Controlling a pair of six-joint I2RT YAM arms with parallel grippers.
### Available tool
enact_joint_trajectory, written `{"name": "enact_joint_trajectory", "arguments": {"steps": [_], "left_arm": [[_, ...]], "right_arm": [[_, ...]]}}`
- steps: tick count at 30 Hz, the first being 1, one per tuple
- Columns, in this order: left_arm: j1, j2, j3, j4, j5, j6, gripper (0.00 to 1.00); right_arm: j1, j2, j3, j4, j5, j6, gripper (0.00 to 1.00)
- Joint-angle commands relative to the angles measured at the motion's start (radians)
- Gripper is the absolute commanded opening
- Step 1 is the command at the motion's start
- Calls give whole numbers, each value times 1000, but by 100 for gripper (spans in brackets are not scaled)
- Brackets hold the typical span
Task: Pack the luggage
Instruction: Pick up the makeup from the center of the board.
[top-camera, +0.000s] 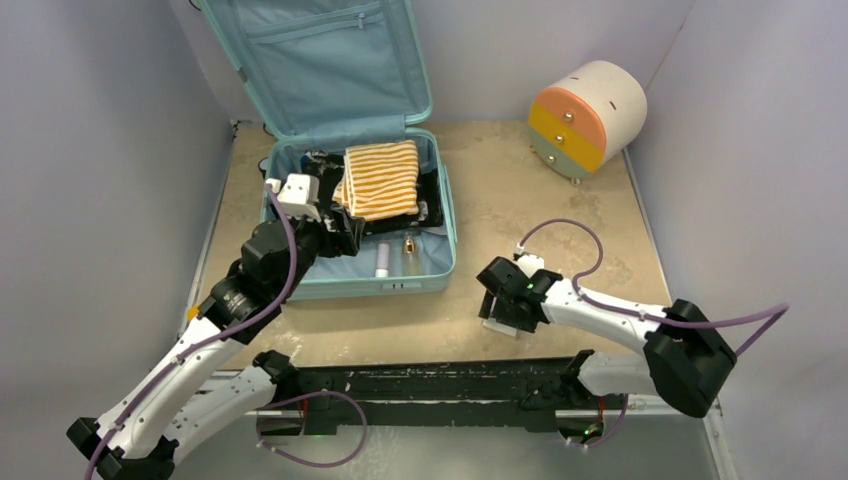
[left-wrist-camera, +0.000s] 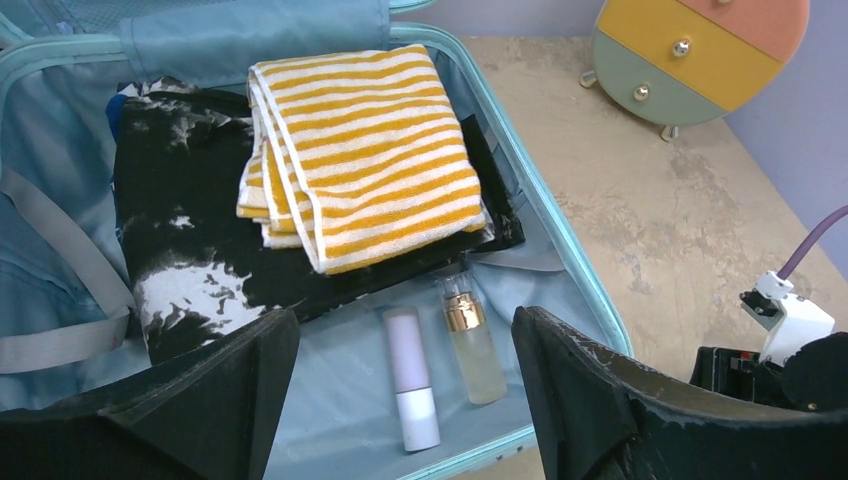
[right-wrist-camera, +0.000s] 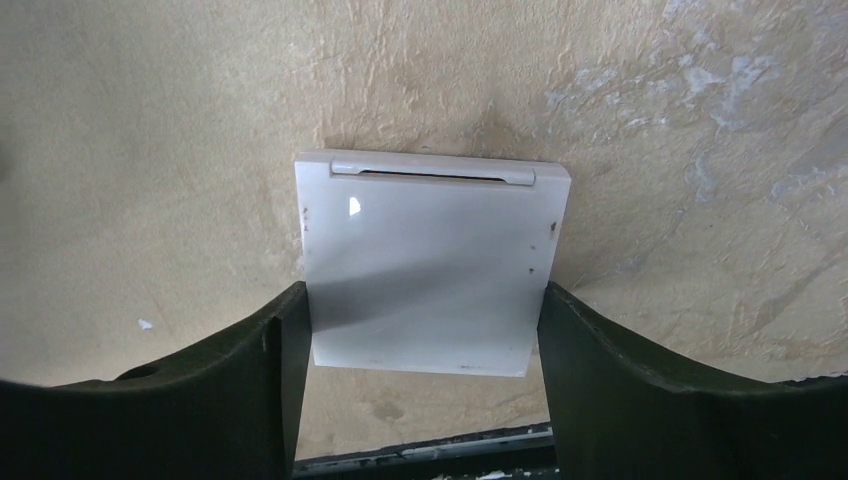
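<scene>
1. A beige table (top-camera: 520, 200) stood between grey walls.
2. The luggage (top-camera: 320, 70) lay open at its far left, its long axis running away from the arms. Its lid leaned up against the back wall, top edge cut off.
3. The left gripper (left-wrist-camera: 405, 335) hovered spread and empty, hiding the luggage's left side.
4. The right gripper (right-wrist-camera: 425, 300) clasped a white case (right-wrist-camera: 430, 250) by its edges.
</scene>
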Motion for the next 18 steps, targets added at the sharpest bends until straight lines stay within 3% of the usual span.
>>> {"name": "enact_joint_trajectory", "arguments": {"steps": [1, 6, 10, 18], "left_arm": [[4, -17, 6, 15, -2, -16, 83], [4, -44, 1, 14, -57, -27, 83], [3, -104, -14, 22, -161, -45, 83], [4, -302, -94, 114, -321, -42, 82]], "right_arm": [[5, -92, 24, -70, 2, 1, 44], [5, -237, 153, -242, 75, -80, 41], [5, -272, 341, -320, 102, -236, 40], [82, 25, 850, -274, 47, -524, 40]]}}
